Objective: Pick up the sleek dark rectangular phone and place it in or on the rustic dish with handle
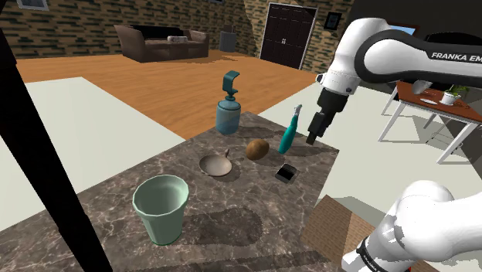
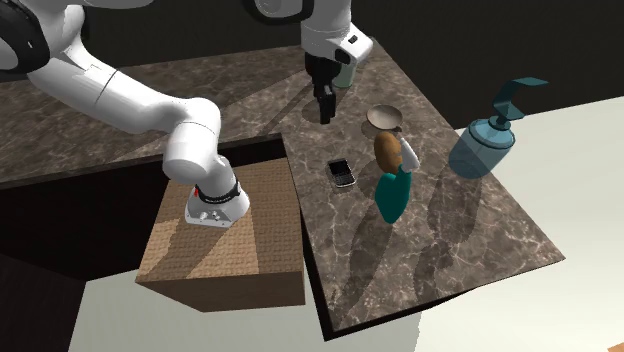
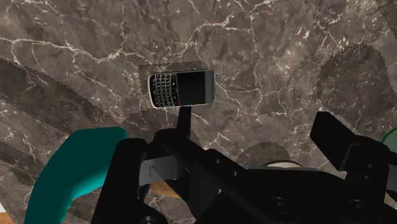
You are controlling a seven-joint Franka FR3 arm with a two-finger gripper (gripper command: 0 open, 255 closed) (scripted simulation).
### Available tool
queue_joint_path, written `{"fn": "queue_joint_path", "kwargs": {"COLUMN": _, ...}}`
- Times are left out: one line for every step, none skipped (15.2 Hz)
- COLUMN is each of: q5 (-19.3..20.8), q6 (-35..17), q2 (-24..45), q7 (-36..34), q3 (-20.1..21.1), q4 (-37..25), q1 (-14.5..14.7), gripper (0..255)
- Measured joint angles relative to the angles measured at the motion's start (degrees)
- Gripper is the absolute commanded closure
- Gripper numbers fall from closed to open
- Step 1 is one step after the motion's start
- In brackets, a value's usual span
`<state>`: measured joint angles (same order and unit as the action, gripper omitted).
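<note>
Phone (image 3: 180,89) lies free on the marble counter (image 3: 76,57) below the spread end effector (image 1: 313,137), wrist view cropping the teal bottle (image 3: 73,168)

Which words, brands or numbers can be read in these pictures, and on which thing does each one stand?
"FRANKA EM": white letters on the dark band of the white arm, cut off by the edge of the shoulder view.
Phone: its keypad carries small marks, too small to read; the screen is dark.
No other readable text.
</note>
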<state>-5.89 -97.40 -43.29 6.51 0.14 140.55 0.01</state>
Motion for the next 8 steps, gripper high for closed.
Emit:
{"fn": "queue_joint_path", "kwargs": {"q5": 0.00, "q6": 0.00, "q2": 0.00, "q7": 0.00, "q3": 0.00, "q4": 0.00, "q1": 0.00, "gripper": 0}}
{"fn": "queue_joint_path", "kwargs": {"q5": -0.25, "q6": -1.13, "q2": 0.52, "q7": -1.90, "q3": 0.77, "q4": 0.59, "q1": -0.64, "gripper": 0}}
{"fn": "queue_joint_path", "kwargs": {"q5": -0.74, "q6": -2.57, "q2": 1.04, "q7": -5.42, "q3": 2.17, "q4": 1.39, "q1": -1.57, "gripper": 0}}
{"fn": "queue_joint_path", "kwargs": {"q5": -1.29, "q6": -4.32, "q2": 1.80, "q7": -9.71, "q3": 3.79, "q4": 2.28, "q1": -2.69, "gripper": 0}}
{"fn": "queue_joint_path", "kwargs": {"q5": -1.69, "q6": -6.28, "q2": 2.41, "q7": -14.14, "q3": 5.28, "q4": 3.56, "q1": -4.00, "gripper": 0}}
{"fn": "queue_joint_path", "kwargs": {"q5": -1.90, "q6": -8.20, "q2": 3.86, "q7": -18.55, "q3": 6.65, "q4": 3.97, "q1": -5.51, "gripper": 0}}
{"fn": "queue_joint_path", "kwargs": {"q5": -2.26, "q6": -10.29, "q2": 5.16, "q7": -23.20, "q3": 8.24, "q4": 4.78, "q1": -6.90, "gripper": 0}}
{"fn": "queue_joint_path", "kwargs": {"q5": -2.56, "q6": -11.83, "q2": 5.50, "q7": -27.96, "q3": 9.74, "q4": 5.97, "q1": -8.25, "gripper": 0}}
